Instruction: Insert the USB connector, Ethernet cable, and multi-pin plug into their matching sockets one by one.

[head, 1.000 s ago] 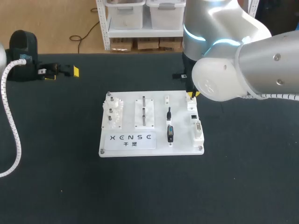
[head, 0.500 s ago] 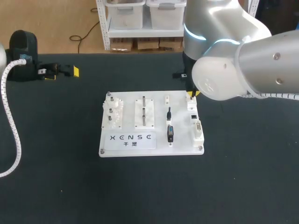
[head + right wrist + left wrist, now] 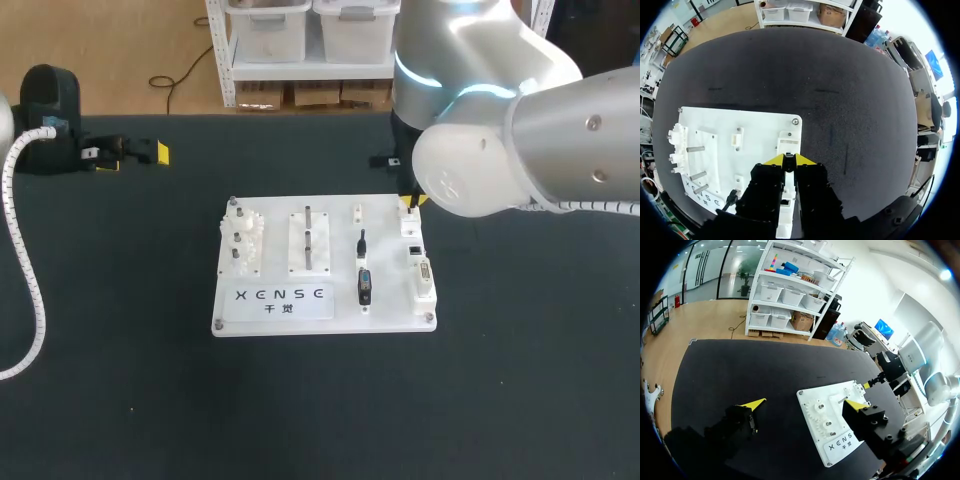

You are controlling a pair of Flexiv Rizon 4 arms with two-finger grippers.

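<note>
Hovering over the white plastic socket strip [image 3: 788, 142] with tips closed on the USB connector, the right gripper [image 3: 789, 160] is placed at the strip's back end, just beyond the network port.

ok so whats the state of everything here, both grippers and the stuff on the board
left gripper: open, empty, away from the board
right gripper: shut, over the board's right edge; holds the USB connector
board: flat on the table
USB connector: held in the right gripper, at the back right socket; can't tell if seated
</note>
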